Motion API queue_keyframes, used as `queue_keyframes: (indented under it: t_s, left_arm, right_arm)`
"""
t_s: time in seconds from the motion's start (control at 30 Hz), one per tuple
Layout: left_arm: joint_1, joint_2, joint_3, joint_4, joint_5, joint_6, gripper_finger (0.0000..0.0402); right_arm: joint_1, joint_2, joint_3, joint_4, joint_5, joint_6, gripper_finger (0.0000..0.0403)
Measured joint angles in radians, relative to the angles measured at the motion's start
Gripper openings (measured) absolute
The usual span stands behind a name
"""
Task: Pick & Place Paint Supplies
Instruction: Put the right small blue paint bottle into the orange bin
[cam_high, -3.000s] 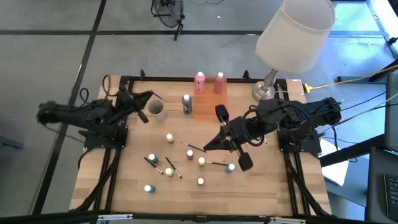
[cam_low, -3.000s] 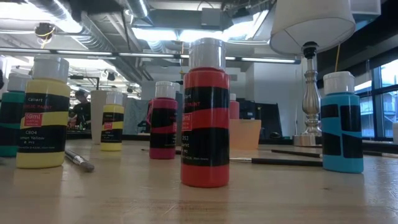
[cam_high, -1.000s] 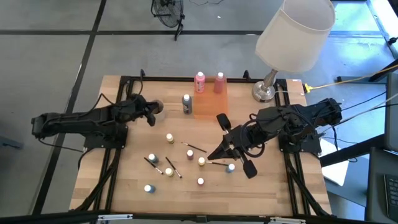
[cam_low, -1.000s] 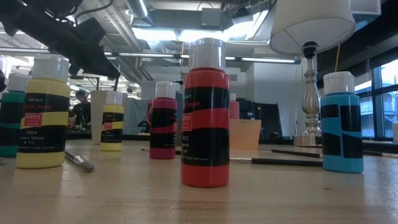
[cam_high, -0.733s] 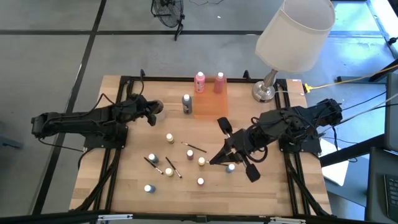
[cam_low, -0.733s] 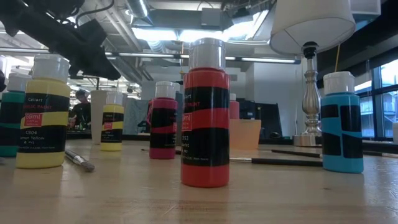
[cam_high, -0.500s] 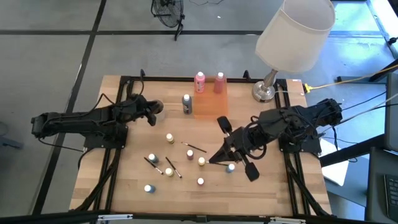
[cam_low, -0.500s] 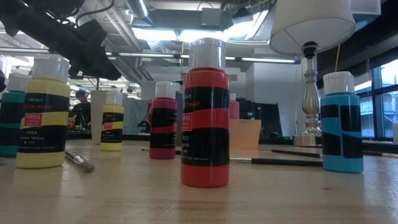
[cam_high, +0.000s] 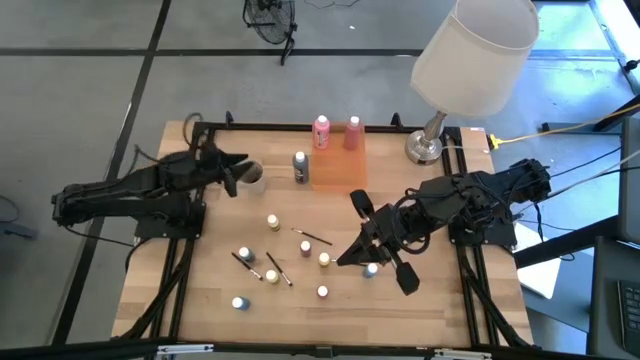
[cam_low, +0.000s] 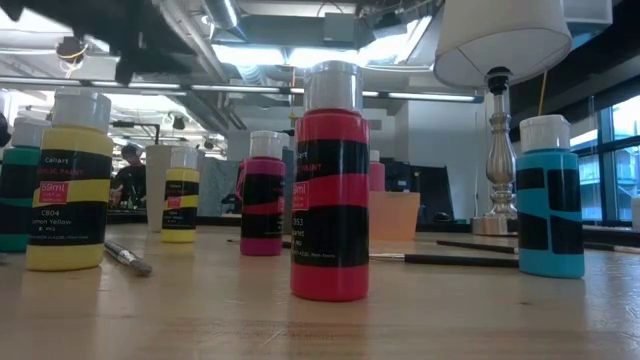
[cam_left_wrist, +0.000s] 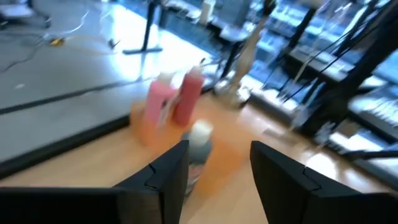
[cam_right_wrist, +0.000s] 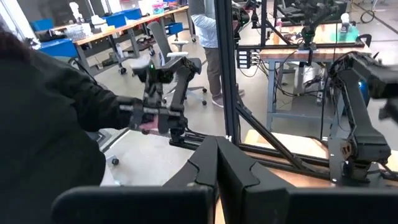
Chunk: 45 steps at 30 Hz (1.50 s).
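Several tiny paint bottles (cam_high: 272, 222) (cam_low: 330, 180) stand upright on the wooden table (cam_high: 200, 300), with thin dark brushes (cam_high: 312, 237) lying among them. A dark bottle (cam_high: 300, 165) and two pink bottles (cam_high: 321, 132) (cam_left_wrist: 163, 99) stand by an orange tray (cam_high: 335, 170) at the far edge. My left gripper (cam_high: 230, 165) (cam_left_wrist: 217, 168) hovers open beside a pale cup (cam_high: 253, 176), with nothing between its fingers. My right gripper (cam_high: 342, 259) (cam_right_wrist: 217, 152) is shut high over the table's middle, above a brush (cam_high: 352, 262) and a white-capped blue bottle (cam_high: 371, 268). My right gripper's shut tips stand well above the thin brush (cam_high: 350, 262), slanting down from the table's right. They do not touch it.
A big lamp with a white shade (cam_high: 470, 60) and a metal base (cam_high: 425, 148) stands at the far right corner. A dark frame (cam_high: 300, 127) runs around the table top. A person (cam_right_wrist: 37, 124) shows in the room beyond the table.
My left gripper has come down a little by the cup; its fingers now show spread apart. My right gripper has gone a little toward the near edge, still shut.
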Motion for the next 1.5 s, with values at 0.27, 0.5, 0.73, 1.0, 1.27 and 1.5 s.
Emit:
queue_keyframes:
  t_s: [0.27, 0.5, 0.73, 1.0, 1.27, 1.5]
  left_arm:
    - [0.000, -0.005, 0.131, -0.005, 0.176, 0.023, 0.0163]
    - [0.000, -0.004, 0.145, 0.232, 0.432, -0.037, 0.0165]
    - [-0.001, -0.004, 0.145, 0.323, 0.543, -0.053, 0.0164]
    - [-0.001, 0.011, 0.145, 0.304, 0.543, -0.087, 0.0166]
    - [-0.031, 0.035, 0.145, 0.303, 0.551, -0.097, 0.0166]
    - [-0.069, 0.056, 0.145, 0.302, 0.551, -0.097, 0.0166]
  right_arm:
    - [0.000, 0.000, 0.000, 0.000, -0.063, 0.006, 0.0021]
    - [-0.009, -0.008, 0.000, -0.143, -0.209, 0.210, 0.0026]
    - [-0.050, -0.008, 0.000, -0.193, -0.200, 0.368, 0.0043]
    - [-0.051, -0.008, 0.000, -0.182, -0.117, 0.361, 0.0048]
    - [-0.023, -0.008, 0.000, -0.182, -0.059, 0.291, 0.0115]
    - [-0.003, -0.008, 0.000, -0.196, 0.091, 0.204, 0.0224]
